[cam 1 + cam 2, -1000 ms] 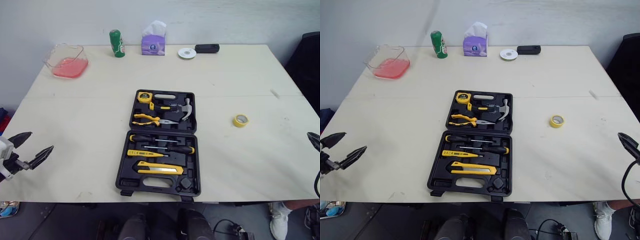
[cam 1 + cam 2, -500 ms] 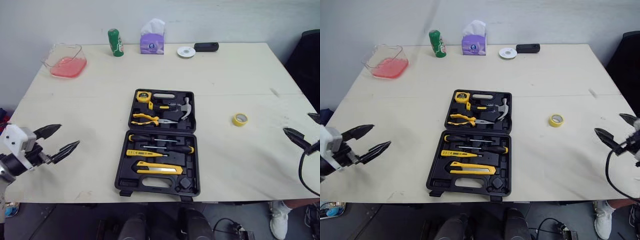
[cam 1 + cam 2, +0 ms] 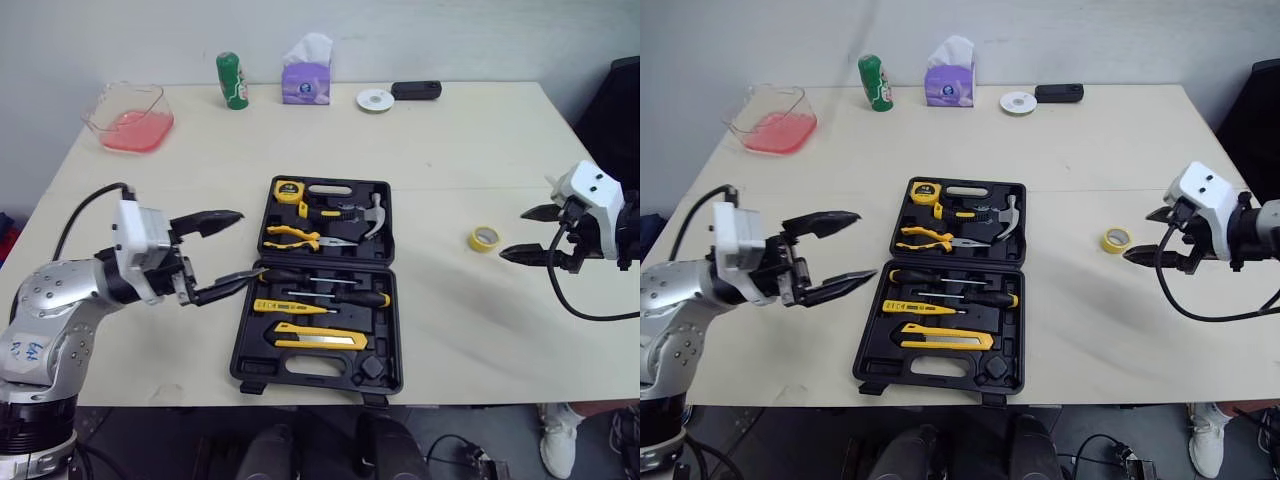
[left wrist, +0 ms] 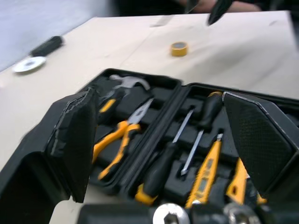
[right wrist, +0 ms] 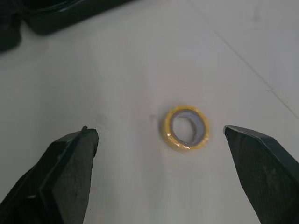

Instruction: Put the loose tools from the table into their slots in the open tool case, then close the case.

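The black tool case [image 3: 383, 262] lies open at the table's middle. Its slots hold a tape measure [image 3: 288, 192], a hammer [image 3: 372, 215], yellow pliers [image 3: 300, 238], screwdrivers [image 3: 322, 281] and a yellow utility knife [image 3: 318, 338]. A loose yellow tape roll [image 3: 481, 239] lies on the table to the right of the case. My left gripper [image 3: 245, 245] hovers open at the case's left edge, pointing across the screwdrivers [image 4: 187, 140]. My right gripper [image 3: 513, 234] is open just right of the tape roll [image 5: 186, 128], which sits between and ahead of its fingers, untouched.
Along the table's far edge stand a clear container with pink contents [image 3: 129, 120], a green can [image 3: 232, 82], a purple tissue box [image 3: 305, 82], a white disc [image 3: 375, 100] and a black device [image 3: 415, 91].
Both arms have swung in from the table's side edges: the left gripper up to the case's left edge, the right gripper up to the tape roll. Both stayed open.
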`<state>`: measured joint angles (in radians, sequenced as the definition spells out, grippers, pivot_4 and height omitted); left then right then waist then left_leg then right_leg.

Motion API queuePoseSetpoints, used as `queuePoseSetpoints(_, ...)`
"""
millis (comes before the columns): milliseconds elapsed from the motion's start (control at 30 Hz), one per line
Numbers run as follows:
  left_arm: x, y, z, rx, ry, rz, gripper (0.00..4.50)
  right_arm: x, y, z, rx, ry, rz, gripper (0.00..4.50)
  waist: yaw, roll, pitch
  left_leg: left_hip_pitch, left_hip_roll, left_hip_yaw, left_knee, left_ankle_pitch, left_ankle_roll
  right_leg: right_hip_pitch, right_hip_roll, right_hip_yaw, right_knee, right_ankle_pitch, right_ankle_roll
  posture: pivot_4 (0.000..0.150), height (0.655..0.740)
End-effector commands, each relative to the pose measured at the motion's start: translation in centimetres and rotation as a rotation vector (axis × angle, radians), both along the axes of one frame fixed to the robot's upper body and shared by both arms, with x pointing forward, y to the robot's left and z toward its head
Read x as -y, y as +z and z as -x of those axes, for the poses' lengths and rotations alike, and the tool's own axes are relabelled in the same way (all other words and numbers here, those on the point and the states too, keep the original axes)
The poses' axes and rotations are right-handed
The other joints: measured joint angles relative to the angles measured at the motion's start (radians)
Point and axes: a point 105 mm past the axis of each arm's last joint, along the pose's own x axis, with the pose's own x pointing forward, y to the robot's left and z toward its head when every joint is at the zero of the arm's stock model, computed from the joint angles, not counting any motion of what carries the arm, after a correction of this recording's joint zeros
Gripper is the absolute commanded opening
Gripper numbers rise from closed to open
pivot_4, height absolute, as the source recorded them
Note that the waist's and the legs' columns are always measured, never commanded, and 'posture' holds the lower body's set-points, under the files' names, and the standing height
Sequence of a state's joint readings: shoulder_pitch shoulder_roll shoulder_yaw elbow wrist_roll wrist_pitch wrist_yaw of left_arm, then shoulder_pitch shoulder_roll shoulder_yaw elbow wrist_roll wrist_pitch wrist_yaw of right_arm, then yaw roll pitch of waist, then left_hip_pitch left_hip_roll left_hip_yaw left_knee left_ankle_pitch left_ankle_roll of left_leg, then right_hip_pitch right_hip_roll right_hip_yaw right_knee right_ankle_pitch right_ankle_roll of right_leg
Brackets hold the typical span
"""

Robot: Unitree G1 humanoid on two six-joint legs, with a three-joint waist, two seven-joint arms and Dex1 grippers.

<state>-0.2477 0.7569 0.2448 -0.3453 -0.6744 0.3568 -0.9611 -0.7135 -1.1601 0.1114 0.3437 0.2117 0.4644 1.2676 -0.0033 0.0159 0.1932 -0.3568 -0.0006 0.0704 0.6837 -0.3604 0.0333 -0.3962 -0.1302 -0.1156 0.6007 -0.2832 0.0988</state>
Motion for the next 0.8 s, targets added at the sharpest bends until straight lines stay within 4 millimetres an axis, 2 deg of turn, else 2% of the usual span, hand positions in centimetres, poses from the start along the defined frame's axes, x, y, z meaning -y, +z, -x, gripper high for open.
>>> queuePoseSetpoints(33,2.0,1.0,1.0,-0.032,-0.116,0.026,4.45,0.3,-0.8,-1.0,-0.073,0.028,0.085,4.50,0.000,0.000,0.000,-0.001,0.000,0.000,0.000,0.000,0.000,0.000,0.000,0.000,-0.001,0.000,0.000,0.150,0.7400)
queuePoseSetpoints(267,3.6,0.6,2.0,-0.071,-0.195,0.006,4.45,0.4,-2.0,-3.4,-0.118,0.042,0.136,4.50,0.000,-0.001,0.001,-0.002,-0.001,-0.001,0.001,0.002,0.000,0.000,0.004,-0.001,0.000,0.000,0.001,0.150,0.7400)
queuePoseSetpoints(400,3.5,0.2,2.8,-0.082,-0.193,-0.001,4.45,0.3,-2.3,-4.3,-0.124,0.048,0.166,4.50,-0.002,-0.001,0.001,-0.002,-0.001,-0.001,0.002,0.002,0.000,0.000,0.005,-0.001,0.000,0.001,0.001,0.150,0.7400)
queuePoseSetpoints(800,3.5,0.2,3.2,-0.083,-0.158,0.007,4.45,-0.6,-2.8,-4.9,-0.175,0.082,0.164,4.50,-0.003,-0.001,0.001,-0.002,-0.001,-0.003,0.002,0.004,-0.001,0.000,0.004,-0.001,0.002,0.001,0.001,0.150,0.7400)
